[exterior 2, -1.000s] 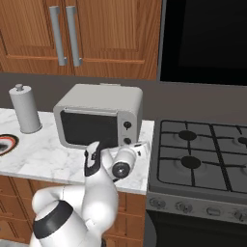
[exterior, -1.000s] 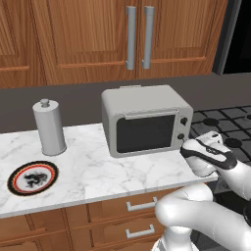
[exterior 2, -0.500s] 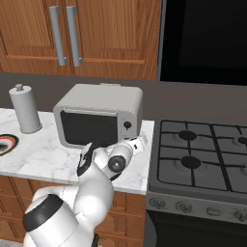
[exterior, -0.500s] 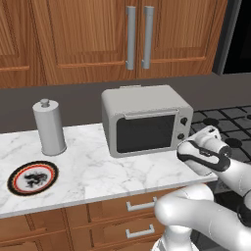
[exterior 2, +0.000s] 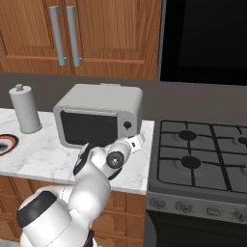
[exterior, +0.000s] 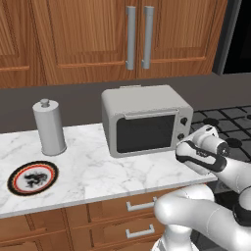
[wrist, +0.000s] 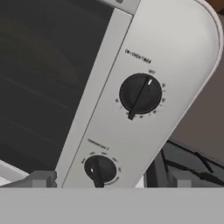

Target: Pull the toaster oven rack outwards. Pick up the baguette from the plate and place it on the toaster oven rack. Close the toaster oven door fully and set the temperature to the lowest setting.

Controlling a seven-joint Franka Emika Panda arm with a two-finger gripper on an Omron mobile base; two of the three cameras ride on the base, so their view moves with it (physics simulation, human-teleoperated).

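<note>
Since the earlier frame the arm has swung closer to the oven (exterior: 146, 125) at centre frame, end effector (exterior: 182, 153) open, facing small, stiff knobs (wrist: 140, 94); pinch across the ridge.

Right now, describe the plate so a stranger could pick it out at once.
Start at the toaster oven on the marble counter and go left past the tall grey canister. The plate lies flat near the counter's front edge, in front of that canister. It is the one round, flat thing there, with a black and red-orange rim around a white, black-patterned centre.
</note>
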